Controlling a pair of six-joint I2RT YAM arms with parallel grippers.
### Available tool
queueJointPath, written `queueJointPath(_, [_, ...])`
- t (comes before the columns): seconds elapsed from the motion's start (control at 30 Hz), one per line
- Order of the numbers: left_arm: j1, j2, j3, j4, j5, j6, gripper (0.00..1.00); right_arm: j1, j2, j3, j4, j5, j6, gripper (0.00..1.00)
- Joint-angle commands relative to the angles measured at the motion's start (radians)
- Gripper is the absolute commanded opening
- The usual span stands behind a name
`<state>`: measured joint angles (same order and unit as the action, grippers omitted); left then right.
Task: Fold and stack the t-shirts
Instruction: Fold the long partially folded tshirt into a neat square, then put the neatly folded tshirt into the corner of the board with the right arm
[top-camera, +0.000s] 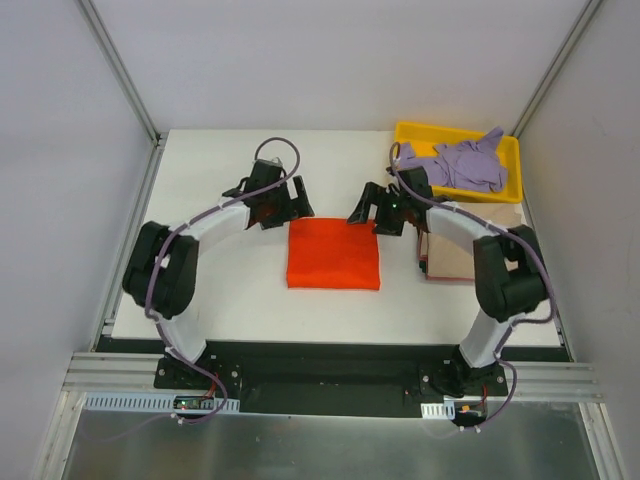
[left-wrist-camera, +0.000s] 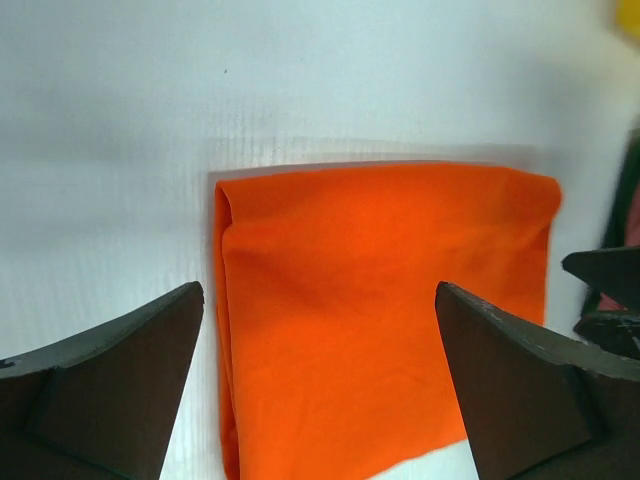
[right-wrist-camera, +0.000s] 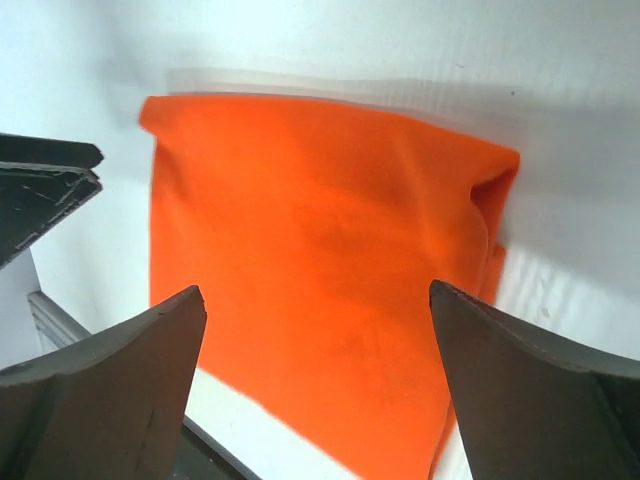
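My left gripper (left-wrist-camera: 320, 290) hung with its dark fingers spread wide, gripping nothing, over the far left corner of the bright orange-red cloth t-shirt (top-camera: 333, 255). My right gripper (right-wrist-camera: 318, 290) stood just as wide and empty over the far right corner. The shirt lay folded into a flat square at the middle of the white table (top-camera: 220, 290), between my two arms. To its right, apart from it, a folded tan-beige t-shirt (top-camera: 450, 255) lay partly hidden under my right arm. Beyond that, in the far right corner, a yellow plastic tray (top-camera: 410, 130) held a crumpled lavender-purple t-shirt (top-camera: 470, 165).
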<state>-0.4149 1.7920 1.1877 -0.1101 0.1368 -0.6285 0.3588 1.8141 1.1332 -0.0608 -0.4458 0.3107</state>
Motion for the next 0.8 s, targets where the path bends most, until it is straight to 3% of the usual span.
queueJointPath(0.0, [-0.019,-0.285,-0.072,-0.011,-0.161,0.069,0.99,0.023,-0.313,-0.015,-0.132,0.197,-0.096,0.96])
queueJointPath(0.2, [-0.018,-0.687,-0.339,-0.020,-0.319,0.026,0.99,0.017,-0.550,-0.208,-0.096,0.226,-0.018,0.96])
queueJointPath(0.37, [-0.018,-0.903,-0.497,-0.089,-0.378,-0.033,0.99,0.011,-0.460,-0.271,-0.034,0.139,0.008,0.96])
queueJointPath(0.53, [-0.018,-0.980,-0.595,-0.172,-0.372,-0.097,0.99,0.042,-0.305,-0.213,-0.145,0.251,-0.028,0.96])
queueJointPath(0.77, [-0.018,-0.955,-0.648,-0.195,-0.313,-0.109,0.99,0.104,-0.196,-0.185,-0.158,0.298,-0.015,0.97])
